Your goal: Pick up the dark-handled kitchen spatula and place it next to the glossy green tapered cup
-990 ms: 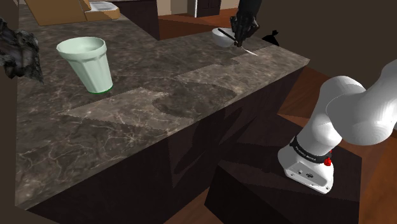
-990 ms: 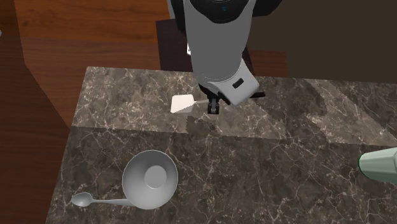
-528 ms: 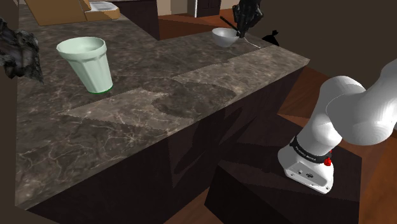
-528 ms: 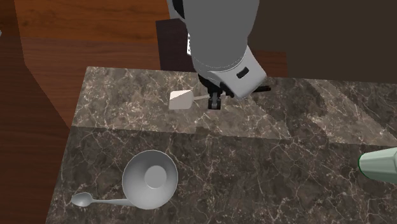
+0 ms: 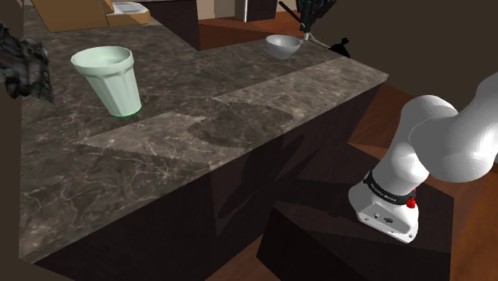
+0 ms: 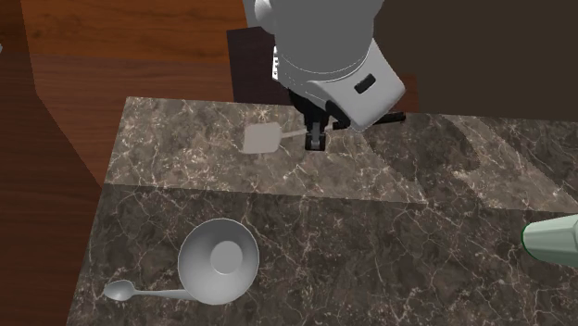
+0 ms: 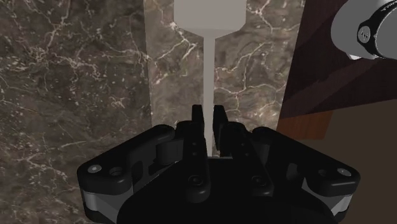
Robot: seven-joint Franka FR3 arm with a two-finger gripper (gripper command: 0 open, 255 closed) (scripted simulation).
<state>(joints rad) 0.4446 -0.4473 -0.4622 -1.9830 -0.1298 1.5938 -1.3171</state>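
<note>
My gripper (image 6: 315, 139) is shut on the thin pale shaft of the spatula (image 6: 262, 139), which hangs level above the dark marble counter (image 6: 370, 241). Its flat pale blade (image 7: 208, 14) points away from the fingers (image 7: 198, 124), and its dark handle (image 6: 393, 118) sticks out behind the hand. In the shoulder view the gripper (image 5: 307, 20) is high at the far end of the counter. The pale green tapered cup (image 5: 109, 80) stands upright far off toward that view's left, and its rim (image 6: 553, 239) shows at the second exterior view's right edge.
A grey bowl (image 6: 219, 262) with a spoon (image 6: 120, 291) beside it sits near the counter's end, off to one side of the gripper (image 5: 282, 45). A cardboard box (image 5: 80, 12) lies beyond the cup, and a dark crumpled object (image 5: 24, 64) is at the shoulder view's left edge. The arm's white base (image 5: 431, 152) stands beside the counter.
The gripper has risen from the counter with the spatula in it, moving up toward the shoulder view's top edge. Bowl, spoon and cup have stayed put.
</note>
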